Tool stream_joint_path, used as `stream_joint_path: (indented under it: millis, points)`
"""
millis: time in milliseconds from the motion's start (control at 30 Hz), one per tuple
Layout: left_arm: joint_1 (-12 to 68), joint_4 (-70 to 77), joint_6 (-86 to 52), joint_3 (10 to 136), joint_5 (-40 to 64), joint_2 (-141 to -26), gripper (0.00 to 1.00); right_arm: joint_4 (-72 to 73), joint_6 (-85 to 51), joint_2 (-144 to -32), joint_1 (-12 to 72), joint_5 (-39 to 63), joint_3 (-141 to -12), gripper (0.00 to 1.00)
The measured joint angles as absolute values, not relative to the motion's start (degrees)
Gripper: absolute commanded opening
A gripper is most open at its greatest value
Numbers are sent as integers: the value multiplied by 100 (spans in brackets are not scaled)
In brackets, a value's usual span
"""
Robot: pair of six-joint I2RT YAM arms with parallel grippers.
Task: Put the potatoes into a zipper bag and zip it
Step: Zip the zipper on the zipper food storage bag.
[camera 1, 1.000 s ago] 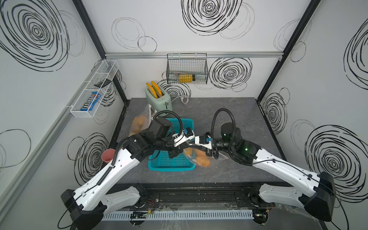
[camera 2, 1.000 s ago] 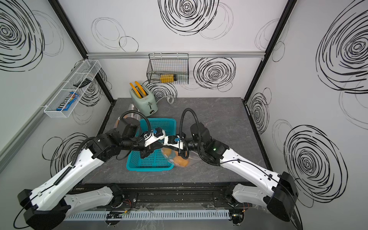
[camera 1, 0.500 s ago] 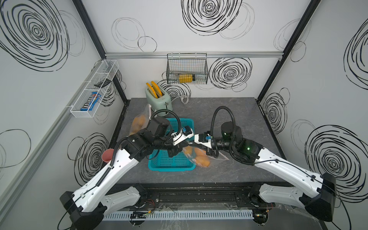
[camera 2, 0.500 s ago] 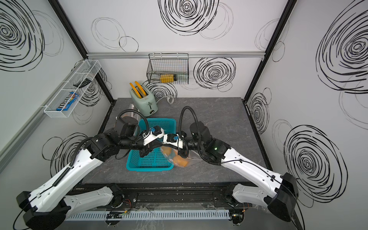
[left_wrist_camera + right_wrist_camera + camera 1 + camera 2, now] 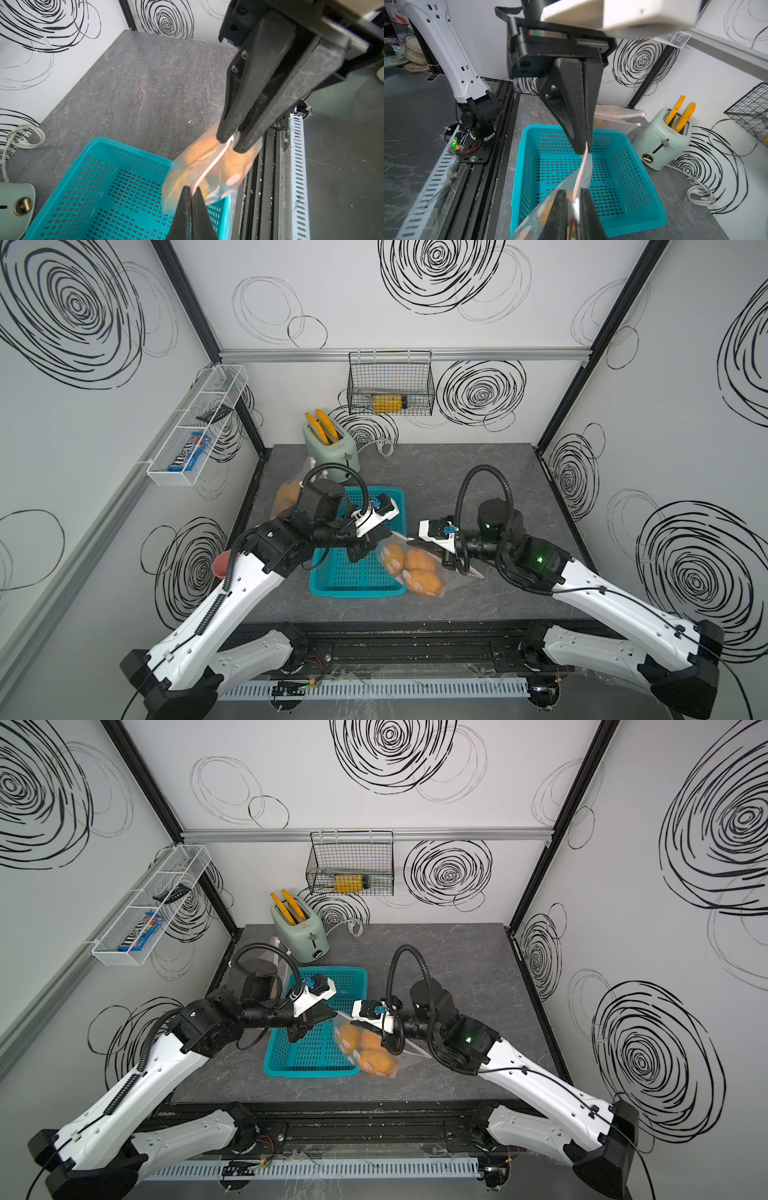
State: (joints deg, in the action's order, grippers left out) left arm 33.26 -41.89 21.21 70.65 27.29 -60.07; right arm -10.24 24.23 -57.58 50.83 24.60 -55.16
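Near the front edge of the tabletop [image 5: 457,472], above the right rim of the teal basket [image 5: 353,583], we see the zipper bag [image 5: 207,172] stretched between both arms, orange potatoes [image 5: 417,562] inside it. We find the left tool [image 5: 191,189] clamped tight on one end of the pink zip strip [image 5: 214,162]. The right tool [image 5: 573,193] pinches the strip partway along, jaws nearly together.

So the tools have pulled apart a little: left tool [image 5: 191,190] backed off toward the rear over the basket [image 5: 357,593], right tool [image 5: 231,143] slid out to its own side. More of the pink strip [image 5: 209,166] on the zipper bag [image 5: 234,164] is stretched between them now.
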Motion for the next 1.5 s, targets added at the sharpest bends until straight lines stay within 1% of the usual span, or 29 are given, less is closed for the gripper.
stream_joint_path:
  millis: [133,467,833,1033,1267,1500]
  points:
    - [3177,-4187,2062,7065,2512,-5942,0,-1288,2377,-5561,5083,2355,-5417,11]
    - [3170,-4095,1990,7065,2246,-5843,0,-1741,2265,-5282,5083,2156,-5415,13]
    - [3164,-4034,1918,7063,1927,-5739,0,-2217,2257,-5028,5076,1914,-5415,12]
    - [3094,-3815,1841,6941,1667,-5463,0,-2456,2255,-4792,5030,1831,-5415,11]
    - [2915,-3699,1793,6936,1549,-5398,0,-2781,2252,-4434,5002,1708,-5413,11]
    - [2832,-3588,1752,6925,1511,-5387,0,-3100,2259,-4320,4930,1577,-5413,10]
